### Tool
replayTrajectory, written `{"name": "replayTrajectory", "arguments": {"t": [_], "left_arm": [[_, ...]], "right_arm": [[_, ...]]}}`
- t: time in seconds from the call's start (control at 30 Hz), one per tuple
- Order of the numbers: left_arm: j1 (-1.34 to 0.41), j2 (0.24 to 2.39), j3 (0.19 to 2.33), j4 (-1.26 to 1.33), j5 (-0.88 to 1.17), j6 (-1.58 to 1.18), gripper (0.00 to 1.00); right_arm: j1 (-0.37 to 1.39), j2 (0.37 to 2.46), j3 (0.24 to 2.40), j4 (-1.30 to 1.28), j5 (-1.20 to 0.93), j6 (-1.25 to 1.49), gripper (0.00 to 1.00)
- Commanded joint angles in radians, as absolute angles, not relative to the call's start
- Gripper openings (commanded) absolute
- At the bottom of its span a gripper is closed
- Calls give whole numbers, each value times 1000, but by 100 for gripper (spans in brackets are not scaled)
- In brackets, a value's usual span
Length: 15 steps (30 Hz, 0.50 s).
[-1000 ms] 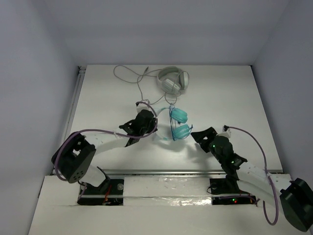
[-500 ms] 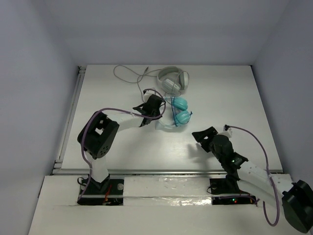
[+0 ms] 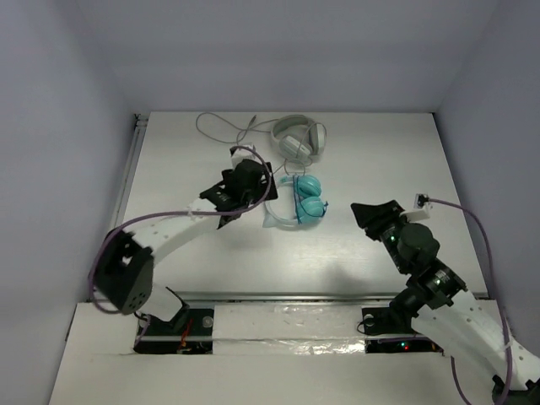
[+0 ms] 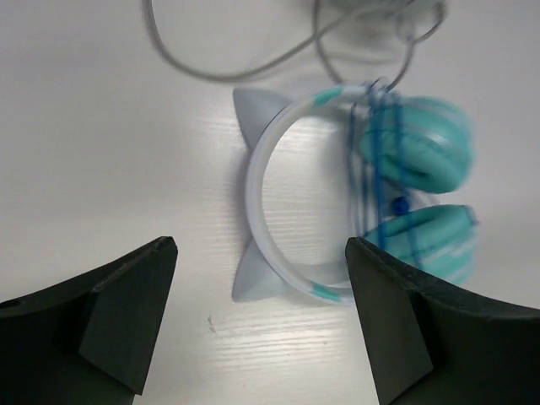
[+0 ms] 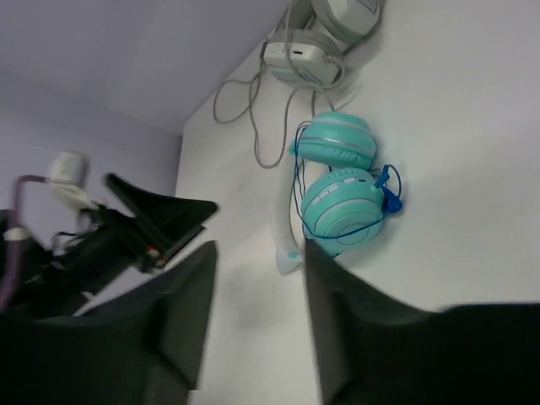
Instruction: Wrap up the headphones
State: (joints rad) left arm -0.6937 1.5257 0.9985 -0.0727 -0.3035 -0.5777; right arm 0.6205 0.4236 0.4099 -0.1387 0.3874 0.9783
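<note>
The teal headphones [image 3: 302, 202] lie flat on the white table, with the pale headband [image 4: 257, 181] to the left of the two ear cups [image 4: 418, 152]. A thin blue cable [image 4: 375, 148] is looped around the cups, and its blue plug [image 5: 390, 190] sticks out beside one cup. My left gripper [image 3: 263, 187] is open just left of the headband and touches nothing. In the left wrist view, its two fingers [image 4: 126, 304] stand wide apart on either side of the headband. My right gripper [image 3: 371, 213] hovers right of the headphones. Its jaws are apart and empty.
Grey-white headphones [image 3: 298, 137] lie at the back of the table, just behind the teal pair. Their grey cable [image 3: 224, 128] trails off to the left. Grey walls close in the table on three sides.
My left gripper has opened, let go of the headband and moved up. The headphones now rest on the table. My right gripper has drawn back to the right, its jaws narrower.
</note>
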Motion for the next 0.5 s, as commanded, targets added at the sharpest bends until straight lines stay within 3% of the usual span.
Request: {"name": "replayTrajectory", "arguments": {"t": [0.0,0.03,0.07,0.13,0.3,0.4,0.43,0.47], "left_arm": [[-698,1315,997,-103,-379,-546,80],[-707,1227,993,-104,-380,-532,80],[-707,1182,989,-95,-377,-523,81],[-707,1049,977,-78,-354,-503,82],[-707,841,973,-71,-314,-460,99],[-707,744,977,-78,-328,-451,99],[-707,706,965,-72,-327,-445,99],[-707,692,960,-63,-328,-443,99]], "right_arm": [[615,436,541,-203,405,842,44],[615,442,567,-204,399,781,16],[615,449,598,-213,399,758,5],[615,463,682,-241,408,683,0],[615,411,856,-328,468,594,0],[615,336,954,-365,533,558,41],[615,316,968,-368,560,563,67],[615,272,979,-368,584,572,81]]}}
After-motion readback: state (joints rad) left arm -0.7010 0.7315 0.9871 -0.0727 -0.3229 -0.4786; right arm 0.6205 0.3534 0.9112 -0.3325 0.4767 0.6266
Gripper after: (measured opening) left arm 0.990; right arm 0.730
